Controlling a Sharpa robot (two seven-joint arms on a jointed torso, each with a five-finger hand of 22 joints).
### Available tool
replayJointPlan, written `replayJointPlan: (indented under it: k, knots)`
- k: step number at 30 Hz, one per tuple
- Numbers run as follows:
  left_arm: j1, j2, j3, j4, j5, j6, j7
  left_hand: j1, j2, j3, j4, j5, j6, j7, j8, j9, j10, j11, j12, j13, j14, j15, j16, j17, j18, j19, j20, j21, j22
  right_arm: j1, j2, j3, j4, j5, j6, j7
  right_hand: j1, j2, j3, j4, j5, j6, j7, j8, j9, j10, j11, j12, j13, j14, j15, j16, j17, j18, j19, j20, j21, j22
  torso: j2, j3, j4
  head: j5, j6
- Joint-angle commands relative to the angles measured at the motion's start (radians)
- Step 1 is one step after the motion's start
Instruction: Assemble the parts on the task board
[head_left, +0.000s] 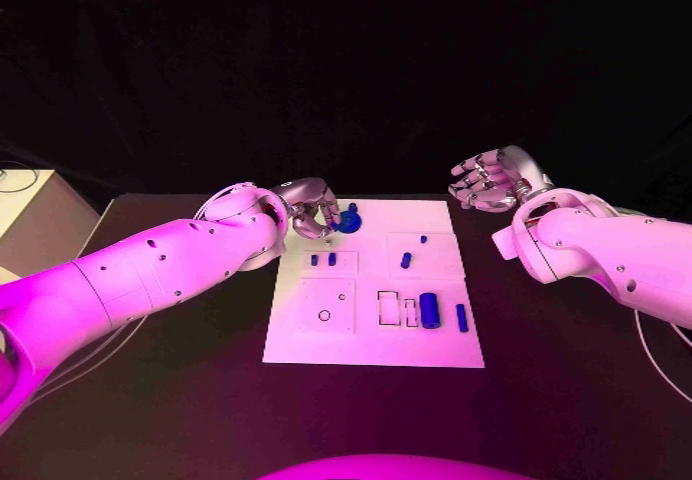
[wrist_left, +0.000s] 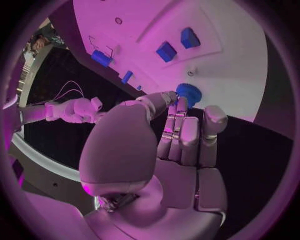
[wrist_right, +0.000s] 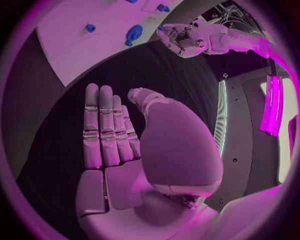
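Two arms, each a smooth white shell of rounded, tubular segments. The left arm (head_left: 144, 275) carries small dark screw holes along its casing; the right arm (head_left: 613, 255) shows similar holes near the wrist. A bulbous wrist housing joins each arm to its hand. The left hand (head_left: 307, 210) and right hand (head_left: 493, 180) are silver metal. Fingers (wrist_right: 100, 125) are segmented, with flat rectangular links and rounded tips.

Nothing readable anywhere here, no text, labels, brands or numbers. The task board (head_left: 372, 345) just has plain outline shapes, no lettering.
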Motion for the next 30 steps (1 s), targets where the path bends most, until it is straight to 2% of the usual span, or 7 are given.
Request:
replayJointPlan:
  k: [1,8,24,30]
  knots:
    - [0.0,-0.001,0.002,-0.004,0.003,0.048,-0.006,-0.009,0.002,0.0,-0.003,0.001,0.007,0.002,-0.005,0.001,0.008,0.0,-0.005,0.001,-0.004,0.003,-0.003,-0.004,-0.003,-0.006,0.0,-0.003,-0.003,0.0,-0.001,0.0,0.001,-0.004,0.012,0.011,-0.009,-0.001,-0.001,-0.005,0.0,0.002,0.004,-0.004,-0.001,0.007,-0.001,-0.004,-0.001,0.005,0.005,-0.004,-0.001,0.017,0.004,0.006,-0.003,-0.001,0.001,0.0006,-0.0012,0.003,-0.001]
    - [-0.001,0.002,-0.002,-0.029,-0.028,0.056,-0.014,-0.01,0.002,0.0,-0.003,0.0,0.008,0.002,-0.005,0.001,0.008,0.0,-0.007,0.001,-0.006,0.003,-0.004,-0.009,-0.003,-0.007,0.0,-0.004,-0.004,0.0,0.0,0.0,0.002,-0.004,0.012,0.011,-0.009,-0.001,-0.001,-0.005,0.0,0.002,0.004,-0.004,-0.001,0.007,-0.001,-0.004,-0.001,0.005,0.005,-0.004,-0.001,0.017,0.004,0.006,-0.003,-0.001,0.002,0.0007,-0.0037,0.009,-0.003]
    - [-0.002,0.008,-0.007,-0.052,-0.042,0.07,-0.017,-0.011,0.001,0.0,-0.003,0.0,0.01,0.002,-0.005,0.002,0.01,0.0,-0.01,0.001,-0.009,0.004,-0.005,-0.014,-0.002,-0.009,0.0,-0.005,-0.005,0.0,0.0,0.0,0.002,-0.004,0.013,0.011,-0.008,-0.001,-0.001,-0.007,0.001,0.004,0.004,-0.004,-0.001,0.009,-0.001,-0.007,-0.006,0.006,0.004,-0.007,-0.002,0.017,0.005,0.006,-0.005,-0.003,0.001,0.0011,-0.0026,0.007,-0.006]
    - [-0.006,0.016,-0.014,-0.061,-0.041,0.08,-0.014,-0.011,0.002,0.0,-0.003,0.0,0.011,0.001,-0.005,0.002,0.013,0.0,-0.013,0.002,-0.01,0.003,-0.006,-0.015,-0.002,-0.009,0.0,-0.005,-0.004,0.0,0.0,0.0,0.002,-0.004,0.013,0.012,-0.008,-0.001,-0.001,-0.007,0.001,0.004,0.004,-0.004,-0.001,0.009,-0.001,-0.007,-0.006,0.006,0.004,-0.007,-0.002,0.017,0.005,0.006,-0.005,-0.003,0.002,0.0006,-0.003,0.006,-0.008]
